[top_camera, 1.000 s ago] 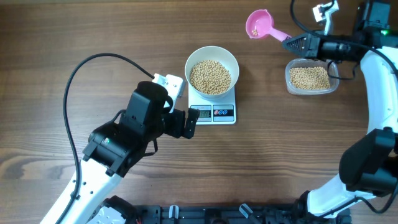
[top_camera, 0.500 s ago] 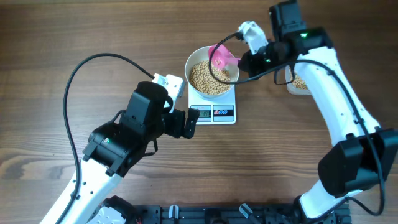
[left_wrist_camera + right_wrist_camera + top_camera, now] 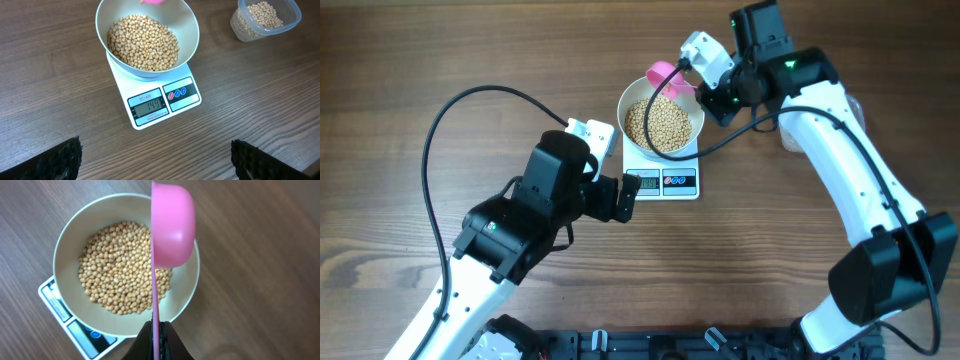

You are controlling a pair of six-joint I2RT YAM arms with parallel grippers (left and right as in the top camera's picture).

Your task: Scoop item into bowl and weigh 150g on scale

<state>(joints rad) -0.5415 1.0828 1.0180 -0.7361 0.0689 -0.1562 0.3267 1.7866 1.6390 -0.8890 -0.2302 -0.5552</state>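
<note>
Your right gripper (image 3: 156, 330) is clamped on the pink scoop (image 3: 172, 225).
The scoop is tipped sideways over the bowl (image 3: 67, 245) of beans (image 3: 120, 270) ahead; your left gripper (image 3: 157, 160) gapes wide before the scale (image 3: 150, 107).

left arm (image 3: 535, 195): black housing, white link | cable (image 3: 485, 89): black

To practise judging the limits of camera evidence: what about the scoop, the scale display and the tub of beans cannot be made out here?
- Inside of the scoop: the right wrist view shows only its outside; too small overhead; cut off by the top edge in the left wrist view.
- Display of the scale: too small overhead; partly under the bowl in the right wrist view; readable only in the left wrist view.
- The tub: mostly hidden behind the right arm overhead.
</note>
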